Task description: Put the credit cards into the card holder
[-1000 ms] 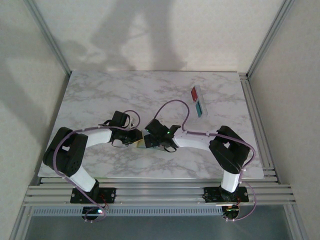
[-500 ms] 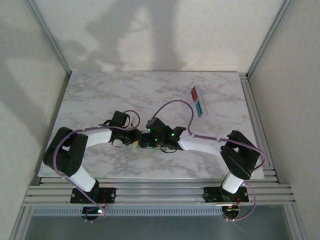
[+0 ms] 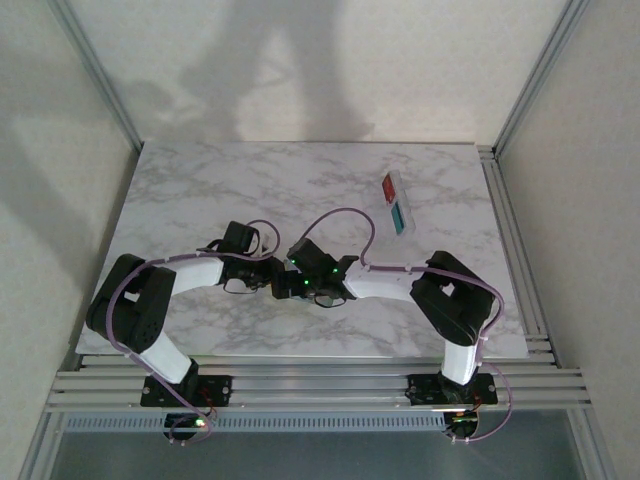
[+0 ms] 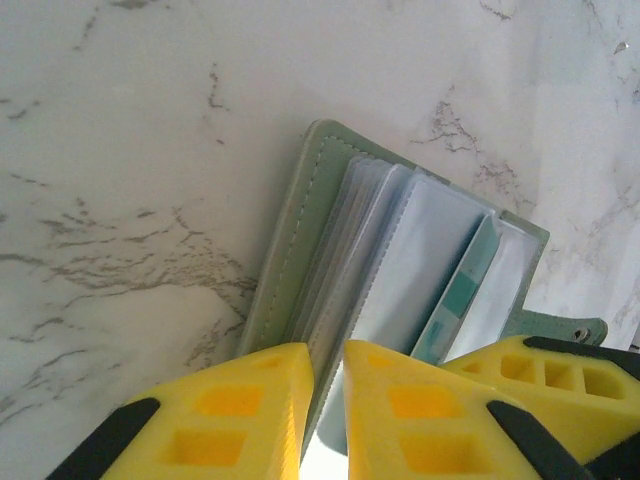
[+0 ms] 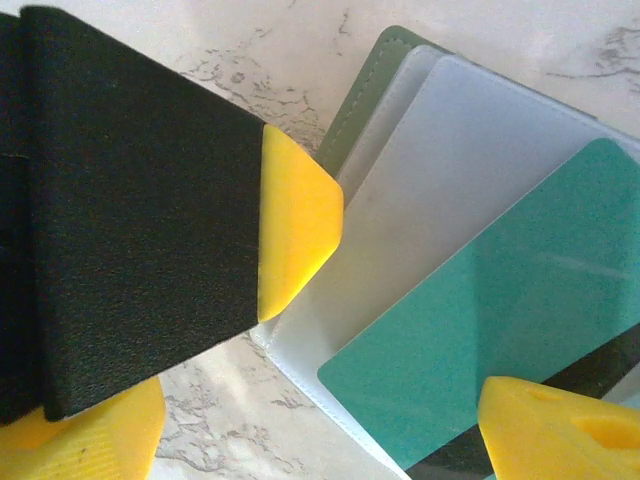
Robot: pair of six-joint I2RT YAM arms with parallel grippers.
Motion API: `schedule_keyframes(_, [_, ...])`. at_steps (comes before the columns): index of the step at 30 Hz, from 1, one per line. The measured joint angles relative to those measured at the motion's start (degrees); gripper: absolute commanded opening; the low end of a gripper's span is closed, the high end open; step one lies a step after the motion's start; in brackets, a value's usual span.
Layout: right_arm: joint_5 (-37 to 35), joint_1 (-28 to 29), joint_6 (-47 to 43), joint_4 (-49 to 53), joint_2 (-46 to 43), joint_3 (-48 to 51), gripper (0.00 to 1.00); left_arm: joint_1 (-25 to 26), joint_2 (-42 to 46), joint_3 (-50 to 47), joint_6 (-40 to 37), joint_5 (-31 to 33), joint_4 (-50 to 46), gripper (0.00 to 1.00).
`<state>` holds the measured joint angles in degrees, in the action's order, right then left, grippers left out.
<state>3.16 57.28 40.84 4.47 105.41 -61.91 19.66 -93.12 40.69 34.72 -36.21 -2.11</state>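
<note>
Card holder (image 4: 290, 260) lies open on the counter (image 3: 200, 190), front middle, between the two arms. Left gripper (image 4: 325, 400) is nearly closed, pinching the near edge of the green cover, so it's acting as the anchor. Right gripper (image 5: 410, 310) stands wide, with one finger over the teal card (image 5: 500, 300) and the other off to the left over the marble. The left gripper's finger sits on the clear sleeves (image 5: 450, 140), off the card edge; can't tell if the one over the card touches. Card looks partly into a sleeve, depth unclear. Handling guess: the card is light, stiff and glossy, so it will slide under flat pads and is hard to lift off a flat face. Take it by the two long edges or the free short end. The holder is light and floppy, a soft cover with thin slick sleeves that fan and buckle. It will likely skid on the marble unless pinned, so grip the cover edge, not the sleeves. Axes: in the left wrist view the holder's long axis runs away from the gripper, leaning slightly right, stitched cover edge left, snap tab right. The card runs roughly parallel to it. In the right wrist view the card's long edge goes diagonally, lower left to upper right. Red card (image 3: 389, 187) and second teal card (image 3: 398, 213) lie in line at the far right of the counter.
</note>
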Motion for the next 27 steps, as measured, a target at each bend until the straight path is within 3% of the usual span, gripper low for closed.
schedule_keyframes(15, [3.08,-1.64,-10.27,-1.64,0.46,0.13,0.82,0.0,0.02,-0.11,-0.24,-0.02,0.09,0.17])
schedule_keyframes(27, [3.06,-2.25,-11.28,-3.17,-0.48,2.75,0.82,0.0,-0.07,-0.11,-0.46,-0.07,0.07,0.16])
